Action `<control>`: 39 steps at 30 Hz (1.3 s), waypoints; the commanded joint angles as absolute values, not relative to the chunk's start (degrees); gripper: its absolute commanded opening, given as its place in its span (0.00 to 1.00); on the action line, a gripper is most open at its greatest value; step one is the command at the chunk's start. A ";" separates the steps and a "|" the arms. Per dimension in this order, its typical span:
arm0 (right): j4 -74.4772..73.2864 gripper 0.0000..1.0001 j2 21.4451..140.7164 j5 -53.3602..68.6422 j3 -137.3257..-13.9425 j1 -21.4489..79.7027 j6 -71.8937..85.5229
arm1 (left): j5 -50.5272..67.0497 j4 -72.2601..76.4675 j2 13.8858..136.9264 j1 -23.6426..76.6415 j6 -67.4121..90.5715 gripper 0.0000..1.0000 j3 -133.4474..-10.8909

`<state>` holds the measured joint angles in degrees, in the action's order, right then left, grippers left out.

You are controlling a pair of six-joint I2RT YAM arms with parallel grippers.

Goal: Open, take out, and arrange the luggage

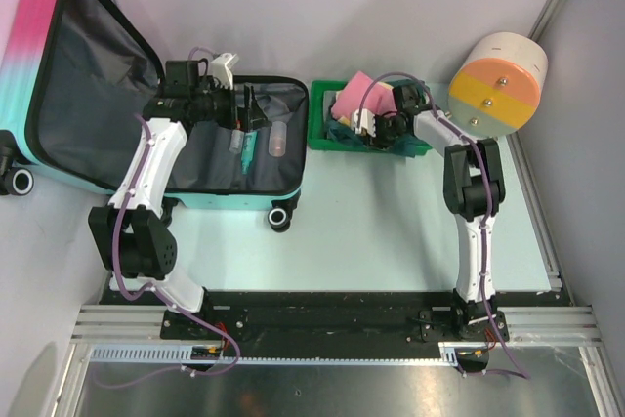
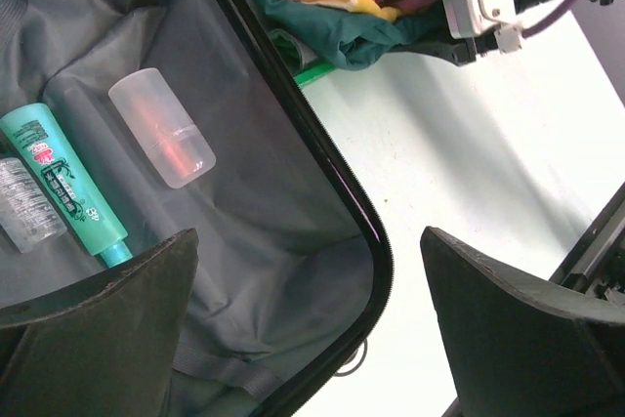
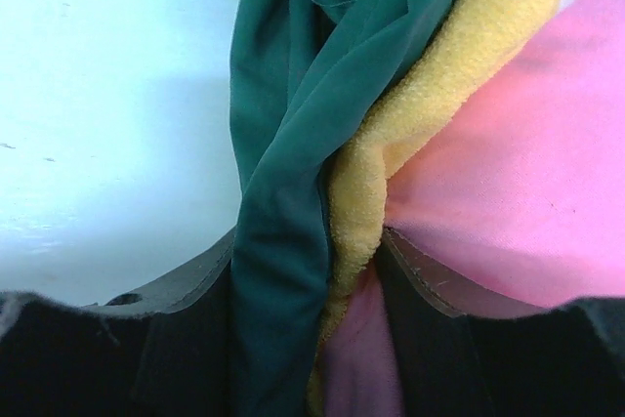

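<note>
Two hard-shell halves of the luggage (image 1: 88, 85) lie open, wheels toward the near edge, lining grey fabric; left gripper (image 2: 308, 261) spread wide; right gripper (image 3: 308, 251) pinches bunched soft cloth (image 3: 293, 95).

1. Green plastic tray (image 1: 320, 134): stands on the pale table (image 1: 371, 231), right of centre.
2. Bundle of cloths (image 1: 354, 95): heaped in the tray; dark green fabric (image 3: 293, 144), yellow fleece (image 3: 430, 104) and pink cloth (image 3: 508, 173) pressed together.
3. White-and-orange cylinder (image 1: 498, 80): far right, near the tray.
4. Green tube (image 2: 63, 183), clear capsule (image 2: 161, 126): lying near each other, not touching.
</note>
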<state>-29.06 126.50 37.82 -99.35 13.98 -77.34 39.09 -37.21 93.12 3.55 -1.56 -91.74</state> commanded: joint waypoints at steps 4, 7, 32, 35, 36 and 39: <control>-29.63 0.56 133.60 39.20 -109.51 13.71 -80.08 | 39.20 -35.86 94.13 2.72 -4.57 1.00 -95.01; -27.43 0.81 129.83 38.85 -107.32 13.01 -75.09 | 39.29 -35.86 94.92 2.64 -4.83 1.00 -96.32; -14.93 0.92 97.82 33.04 -97.28 -13.96 -10.55 | 37.35 -35.42 100.81 3.08 -8.62 1.00 -113.12; -16.35 0.93 98.96 33.31 -100.36 -18.27 -11.07 | 38.14 -35.51 100.37 3.08 -8.61 1.00 -112.24; -16.17 0.94 99.40 33.14 -102.72 -19.06 -10.64 | 38.23 -35.42 100.28 3.08 -8.53 1.00 -111.89; -15.91 0.94 101.51 32.78 -106.68 -22.14 -9.58 | 38.67 -35.51 100.02 3.08 -8.44 1.00 -110.74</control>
<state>-15.99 100.33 32.71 -99.74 -19.90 -12.36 35.99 -36.58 100.64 3.20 -5.19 -110.69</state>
